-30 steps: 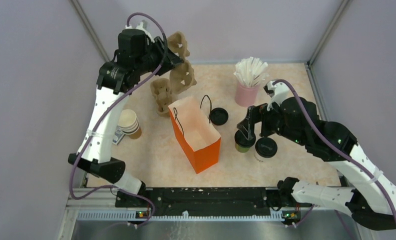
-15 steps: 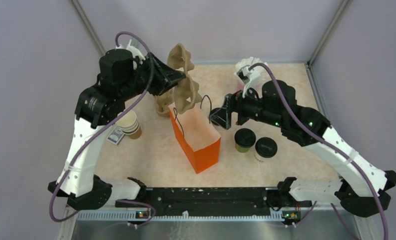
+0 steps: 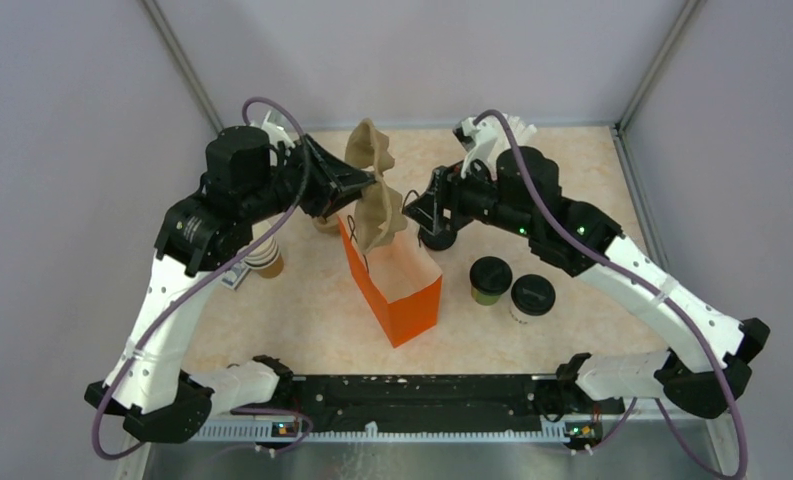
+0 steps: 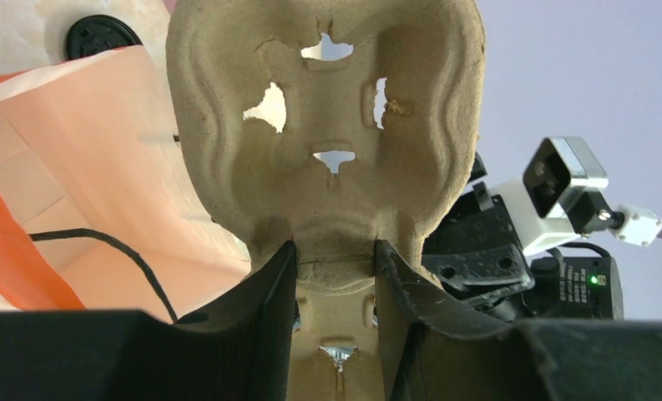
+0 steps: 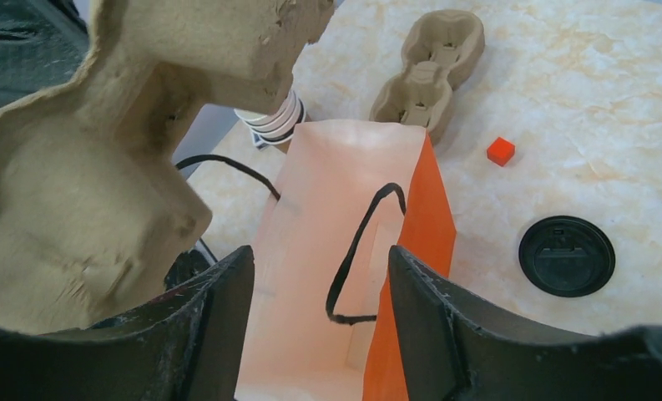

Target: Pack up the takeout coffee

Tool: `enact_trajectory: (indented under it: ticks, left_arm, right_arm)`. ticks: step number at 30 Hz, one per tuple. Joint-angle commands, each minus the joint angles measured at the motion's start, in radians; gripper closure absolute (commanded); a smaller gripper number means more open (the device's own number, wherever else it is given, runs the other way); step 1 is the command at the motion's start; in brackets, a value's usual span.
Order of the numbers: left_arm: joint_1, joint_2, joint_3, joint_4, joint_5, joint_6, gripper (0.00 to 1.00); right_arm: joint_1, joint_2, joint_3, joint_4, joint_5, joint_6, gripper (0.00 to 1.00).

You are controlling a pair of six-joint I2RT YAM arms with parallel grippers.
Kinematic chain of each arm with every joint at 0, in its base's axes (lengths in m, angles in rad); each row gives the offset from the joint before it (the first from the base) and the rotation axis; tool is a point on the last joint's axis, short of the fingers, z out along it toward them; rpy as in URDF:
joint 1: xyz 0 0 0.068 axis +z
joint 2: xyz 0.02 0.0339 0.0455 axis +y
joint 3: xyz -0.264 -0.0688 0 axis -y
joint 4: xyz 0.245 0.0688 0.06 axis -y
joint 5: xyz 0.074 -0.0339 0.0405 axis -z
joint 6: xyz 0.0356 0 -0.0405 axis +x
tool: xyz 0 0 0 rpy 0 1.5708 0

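Left claw is clenched on the edge of the pulp cup carrier, dangling it just above the orange bag. The right claw hangs spread open at the bag's mouth, gripping nothing. The takeout coffee sits lidded on the counter, nearer me than the right claw and off to its right. My worry is that the carrier snags the rim or a handle on the way in and tips the unheld bag over.

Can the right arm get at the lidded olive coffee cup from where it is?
Probably yes. The coffee cup stands in the open right of the orange bag, only a second lidded cup beside it; the right gripper, open at the bag's mouth, holds nothing.
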Motion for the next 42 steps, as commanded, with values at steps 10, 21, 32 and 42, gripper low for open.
enact_trajectory:
  ticks: [10,21,32,42]
  left_arm:
    - [-0.002,-0.020,-0.040,0.074,0.052,-0.015,0.70]
    - [-0.017,-0.048,-0.139,0.181,0.041,-0.032,0.70]
    - [-0.184,0.073,-0.026,0.180,-0.173,0.006,0.71]
    - [-0.355,-0.019,-0.130,0.094,-0.414,-0.082,0.75]
  right_arm:
    - [-0.041,0.063,-0.009,0.095,0.060,0.024,0.86]
    - [-0.042,0.081,0.087,-0.108,0.195,0.357,1.00]
    - [0.041,0.028,0.077,-0.108,0.417,0.522,1.00]
    - [0.049,-0.018,-0.011,-0.085,0.405,0.505,1.00]
